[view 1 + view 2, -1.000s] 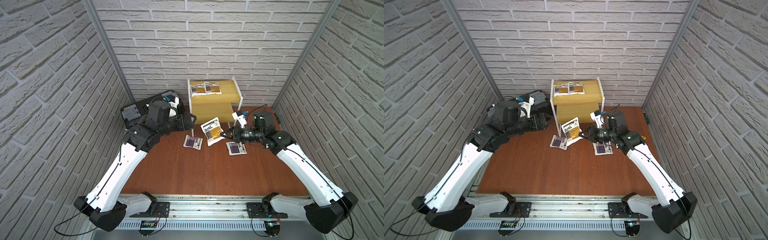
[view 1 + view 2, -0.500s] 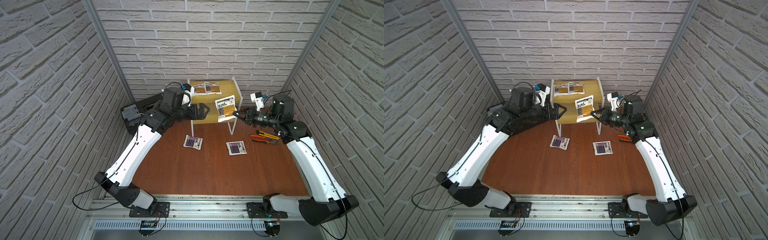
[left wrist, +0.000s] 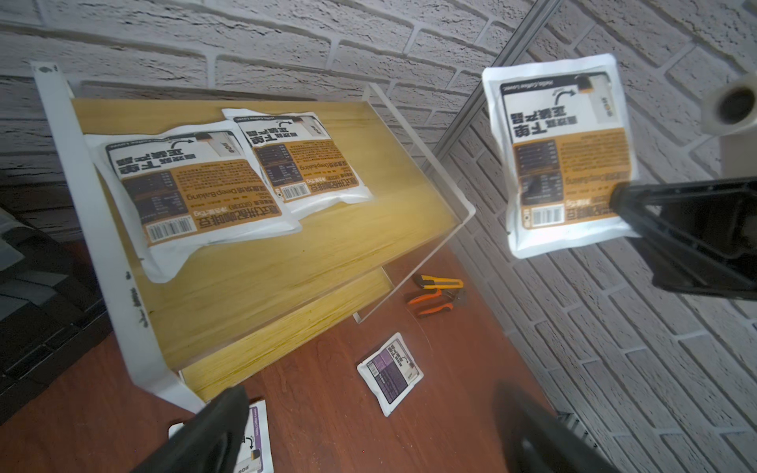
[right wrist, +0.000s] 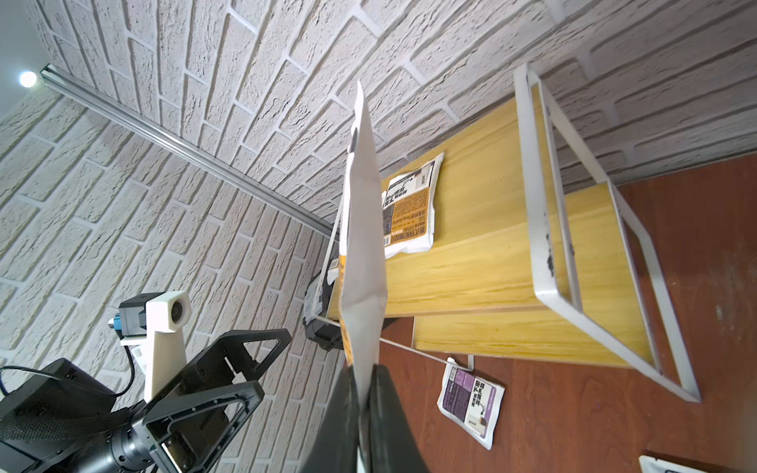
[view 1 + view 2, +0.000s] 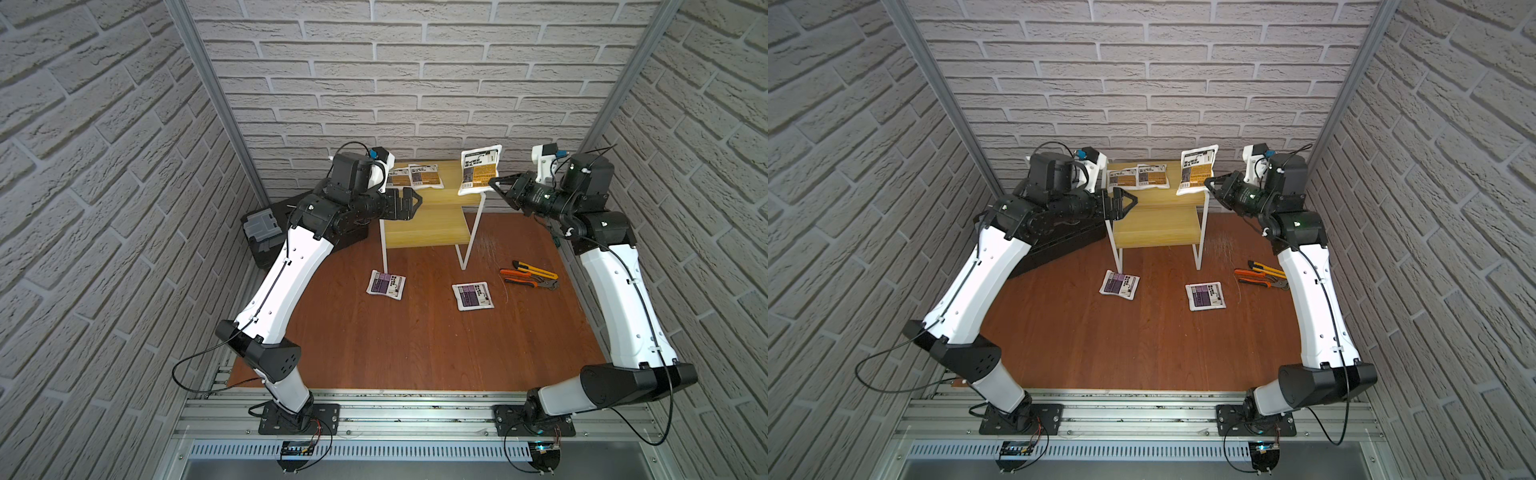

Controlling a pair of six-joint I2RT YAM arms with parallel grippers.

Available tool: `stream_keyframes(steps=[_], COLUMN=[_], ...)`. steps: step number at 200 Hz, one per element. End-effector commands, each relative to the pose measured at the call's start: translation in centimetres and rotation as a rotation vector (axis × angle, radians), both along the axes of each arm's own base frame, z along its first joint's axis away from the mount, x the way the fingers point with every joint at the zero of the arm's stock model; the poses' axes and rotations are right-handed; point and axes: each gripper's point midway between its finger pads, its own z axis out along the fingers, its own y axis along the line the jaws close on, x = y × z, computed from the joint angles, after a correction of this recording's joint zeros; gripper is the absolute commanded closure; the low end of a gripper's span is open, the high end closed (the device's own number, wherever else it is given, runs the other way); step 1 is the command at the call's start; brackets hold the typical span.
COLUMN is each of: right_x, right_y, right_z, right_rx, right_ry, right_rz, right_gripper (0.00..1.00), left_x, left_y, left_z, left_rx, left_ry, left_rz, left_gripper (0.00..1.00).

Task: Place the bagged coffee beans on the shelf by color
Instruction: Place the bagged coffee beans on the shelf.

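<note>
The shelf [image 5: 428,226] stands at the back of the table, and two orange-labelled bagged coffee beans [image 5: 415,178] lie flat on its top board [image 3: 327,245]. My right gripper [image 5: 494,183] is shut on the lower edge of a third orange bag [image 5: 480,170], holding it upright above the top board's right end; the right wrist view shows this bag [image 4: 362,254] edge-on. My left gripper [image 5: 409,202] hangs open and empty at the shelf's left side. Two purple-labelled bags [image 5: 386,284] [image 5: 473,296] lie on the brown table in front of the shelf.
A black toolbox [image 5: 266,232] with grey latches sits left of the shelf, behind my left arm. Orange-handled pliers [image 5: 528,280] and a yellow utility knife [image 5: 534,269] lie on the table at the right. Brick walls close in on three sides.
My right gripper has lifted the orange bag higher, from in front of the shelf up to the shelf's top right end. My left arm has risen and reached to the shelf's left side, still open.
</note>
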Motion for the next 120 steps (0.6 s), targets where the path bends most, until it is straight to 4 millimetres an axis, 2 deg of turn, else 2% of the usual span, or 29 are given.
stream_keyframes(steps=[1,65,120], right_x=[1.3,5.4,7.5], right_y=[-1.0,-0.9,-0.6], right_z=[0.5,-0.5,-2.0], right_rx=[-0.071,-0.132,-0.171], right_ry=[-0.034,-0.029,-0.004], right_rz=[-0.039,-0.021,0.013], right_gripper=[0.92,0.91,0.9], left_x=[0.9,1.7,2.1], left_y=[0.3,0.7,0.9], left_z=[0.5,0.6,1.3], left_rx=[-0.004,-0.014,-0.026], left_ry=[-0.024,-0.021,-0.028], left_rz=[-0.003,0.0,0.0], left_gripper=[0.02,0.02,0.01])
